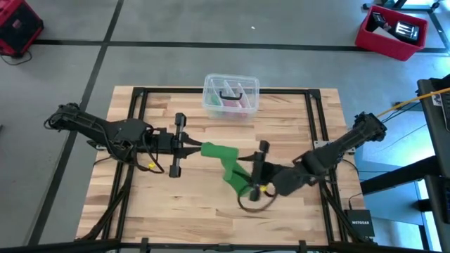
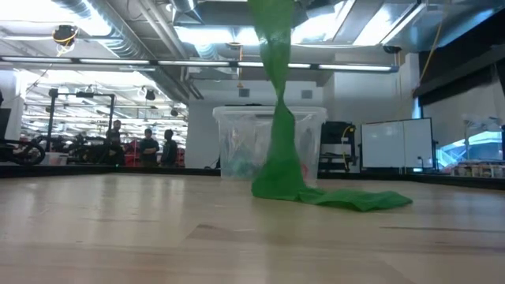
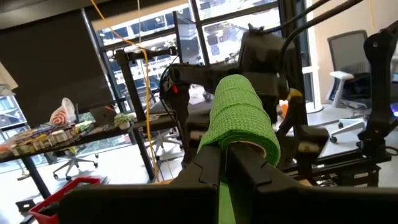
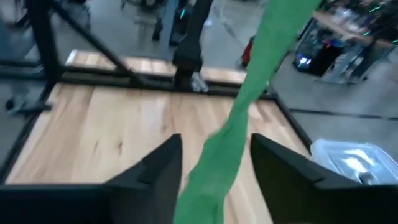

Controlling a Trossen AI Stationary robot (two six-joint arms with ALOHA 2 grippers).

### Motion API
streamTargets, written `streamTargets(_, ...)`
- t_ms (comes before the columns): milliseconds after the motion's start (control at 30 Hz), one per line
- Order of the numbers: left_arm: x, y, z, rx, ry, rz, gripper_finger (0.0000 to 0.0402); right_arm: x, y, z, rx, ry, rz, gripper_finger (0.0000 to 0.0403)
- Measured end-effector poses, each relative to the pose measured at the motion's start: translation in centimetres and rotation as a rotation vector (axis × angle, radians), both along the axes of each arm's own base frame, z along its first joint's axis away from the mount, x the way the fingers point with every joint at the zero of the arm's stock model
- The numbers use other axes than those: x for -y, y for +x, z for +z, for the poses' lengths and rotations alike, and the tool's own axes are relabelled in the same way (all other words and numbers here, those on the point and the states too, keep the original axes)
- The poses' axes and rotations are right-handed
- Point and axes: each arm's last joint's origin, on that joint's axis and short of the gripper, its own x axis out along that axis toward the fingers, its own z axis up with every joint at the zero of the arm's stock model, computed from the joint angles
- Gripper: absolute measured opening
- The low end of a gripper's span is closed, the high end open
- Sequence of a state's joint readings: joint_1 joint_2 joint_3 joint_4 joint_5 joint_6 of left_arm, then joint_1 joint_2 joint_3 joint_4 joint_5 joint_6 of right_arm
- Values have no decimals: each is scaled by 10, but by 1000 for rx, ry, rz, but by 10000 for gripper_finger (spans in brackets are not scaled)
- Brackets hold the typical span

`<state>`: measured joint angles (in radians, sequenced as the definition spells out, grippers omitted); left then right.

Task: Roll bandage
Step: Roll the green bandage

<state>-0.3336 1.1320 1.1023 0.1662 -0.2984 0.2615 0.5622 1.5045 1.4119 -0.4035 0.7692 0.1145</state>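
Clear plastic forms the lidded box (image 1: 231, 95) at the far side of the wooden table (image 1: 169, 204), and it serves as the landmark. Pink and dark items lie inside it, too blurred in every view to name. In the low view the box (image 2: 237, 142) stands behind the hanging green strip, which crosses in front of its middle.

Nearer than the box, about mid-table, runs the bandage (image 1: 226, 166): a bright green elastic band with a rolled end nearest the box, just to its left. The left gripper (image 1: 190, 148) holds that roll, fingers shut on it; its wrist view shows the wound green cylinder (image 3: 244, 118) pinched between the two dark fingers (image 3: 205, 165). From the roll the loose strip slants away from the box toward the right gripper (image 1: 259, 178), which sits further from the box and to its right. In that arm's wrist view the strip (image 4: 249, 106) passes through the gap between the fingers (image 4: 158, 168), which stand apart on either side without pressing it.

In the low view the band (image 2: 278, 118) drops twisted from above and its tail spreads flat on the tabletop.

Off the table, on the grey floor beyond the box and far to its right, is a red bin (image 1: 391, 32) holding dark objects. A red case (image 1: 18, 28) lies far to the box's left. People (image 2: 147, 147) stand in the room behind.
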Motion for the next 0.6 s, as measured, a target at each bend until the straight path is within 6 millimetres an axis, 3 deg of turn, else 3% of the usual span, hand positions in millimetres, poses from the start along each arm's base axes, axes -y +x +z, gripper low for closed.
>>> streamTargets(100,0,0,2,22,-6,0,2,-6,-16,13,-68,55,-7,225)
streamTargets(233,-1,-1,9,91,-8,28,2,-16,-33,6,-143,84,-19,241)
streamTargets(400,0,4,10,138,10,44,2,-29,-41,-31,-51,-8,-147,235)
streamTargets(600,4,17,12,125,68,154,2,-24,-21,-67,63,53,-117,228)
